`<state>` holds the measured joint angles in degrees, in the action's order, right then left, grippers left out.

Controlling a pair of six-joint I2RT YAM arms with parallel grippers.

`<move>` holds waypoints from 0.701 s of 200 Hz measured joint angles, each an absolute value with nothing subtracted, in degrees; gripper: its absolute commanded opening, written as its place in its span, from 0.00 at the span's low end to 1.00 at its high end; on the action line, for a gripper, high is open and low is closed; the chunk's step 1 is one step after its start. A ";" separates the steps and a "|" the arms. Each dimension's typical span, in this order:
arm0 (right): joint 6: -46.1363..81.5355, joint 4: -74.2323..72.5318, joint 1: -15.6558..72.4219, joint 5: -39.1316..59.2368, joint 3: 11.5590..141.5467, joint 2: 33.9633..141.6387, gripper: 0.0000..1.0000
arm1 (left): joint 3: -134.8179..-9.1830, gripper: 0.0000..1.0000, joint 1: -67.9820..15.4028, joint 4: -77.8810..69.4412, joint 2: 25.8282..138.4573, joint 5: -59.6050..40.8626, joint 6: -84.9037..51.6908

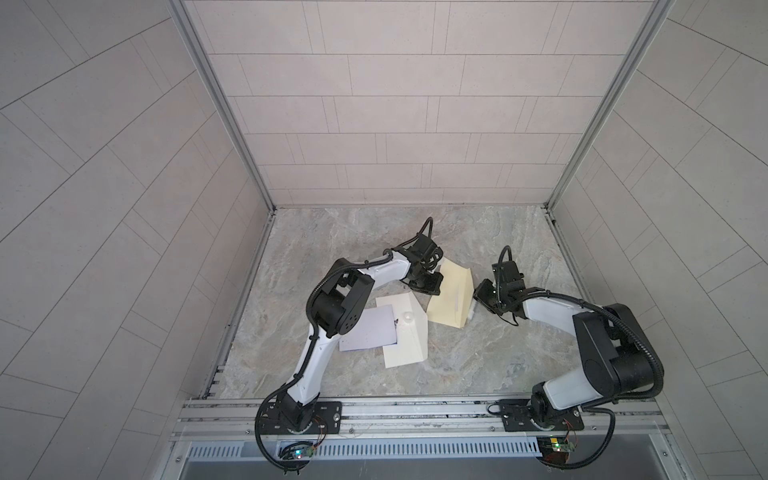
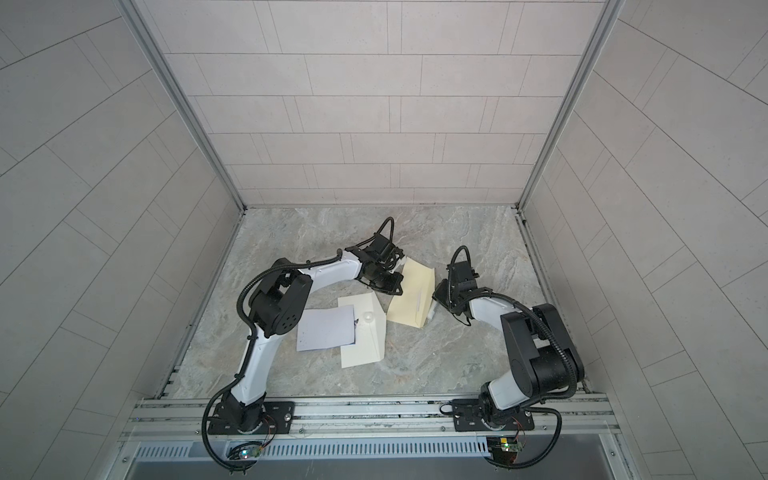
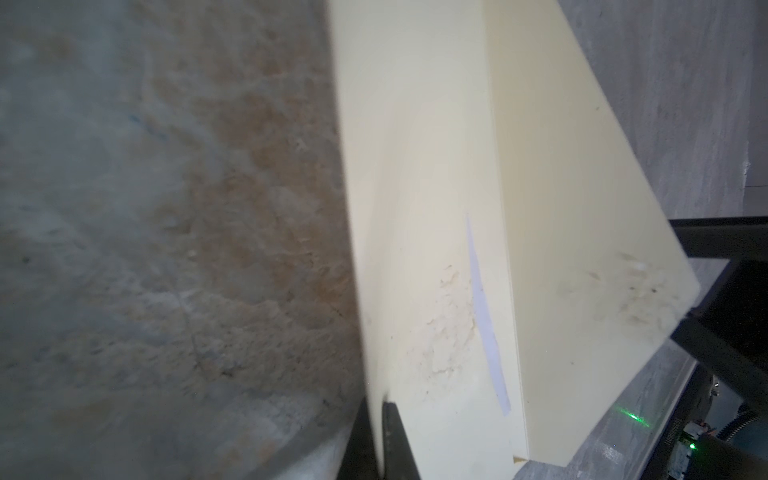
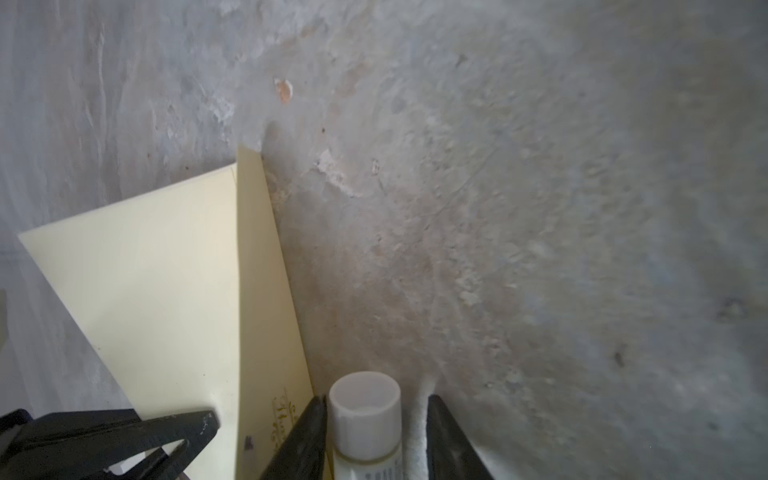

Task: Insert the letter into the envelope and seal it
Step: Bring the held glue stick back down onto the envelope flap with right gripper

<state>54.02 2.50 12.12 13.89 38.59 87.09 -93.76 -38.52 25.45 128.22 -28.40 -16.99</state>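
My left gripper (image 1: 434, 286) (image 3: 380, 405) is shut on one edge of a cream envelope (image 1: 451, 299) (image 2: 411, 295) (image 3: 415, 208), which sits tilted on the marble table with its flap raised. A thin lavender sliver (image 3: 486, 316) shows along the flap seam. The lavender letter (image 1: 368, 329) (image 2: 326, 328) lies flat to the left, partly under the left arm. My right gripper (image 1: 478, 300) (image 4: 378, 397) is open beside the envelope's right edge. A small white-capped bottle (image 4: 365, 411) (image 1: 472, 309) lies between its fingers, touching one and clear of the other.
A second, white envelope (image 1: 405, 336) lies flat beside the letter with a small round clear thing (image 1: 408, 317) on it. Tiled walls close in the back and both sides. A metal rail (image 1: 415, 409) carrying both arm bases runs along the front.
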 measured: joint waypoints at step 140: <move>48.60 4.49 22.17 12.71 52.60 97.71 0.15 | -94.50 0.00 -38.65 27.27 128.27 -27.57 -16.93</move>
